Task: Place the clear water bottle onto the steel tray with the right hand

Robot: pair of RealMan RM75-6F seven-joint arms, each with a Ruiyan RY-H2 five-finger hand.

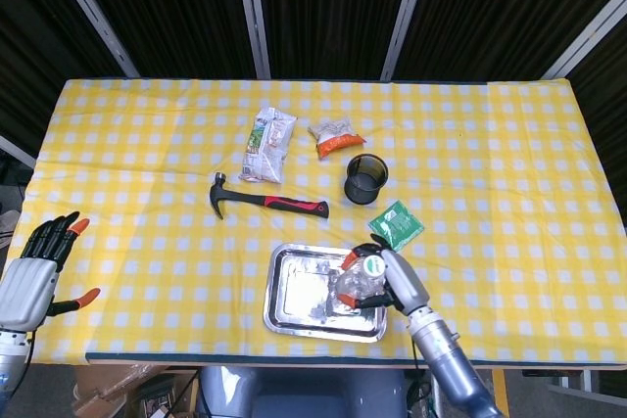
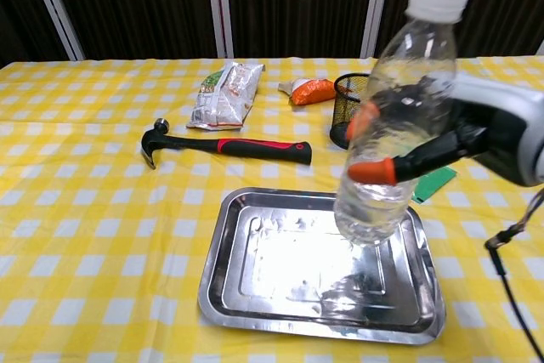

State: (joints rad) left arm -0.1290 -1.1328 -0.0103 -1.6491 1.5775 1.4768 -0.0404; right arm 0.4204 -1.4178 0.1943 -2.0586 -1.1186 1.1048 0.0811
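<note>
Leftmost, left hand (image 1: 37, 271) over the table's front left corner, fingers spread, holding nothing. Further right, hammer (image 2: 223, 145) and snack bag (image 2: 224, 93) lying flat behind the steel tray (image 2: 223, 288). Above the tray's right part, clear water bottle (image 2: 399, 116) tilted, base not touching the tray floor, gripped by the right hand (image 2: 476, 129) with orange-tipped fingers (image 2: 371, 170) wrapped around its body. Behind, black mesh cup (image 2: 350, 104), orange packet (image 2: 308, 90), and green packet (image 1: 396, 224).
</note>
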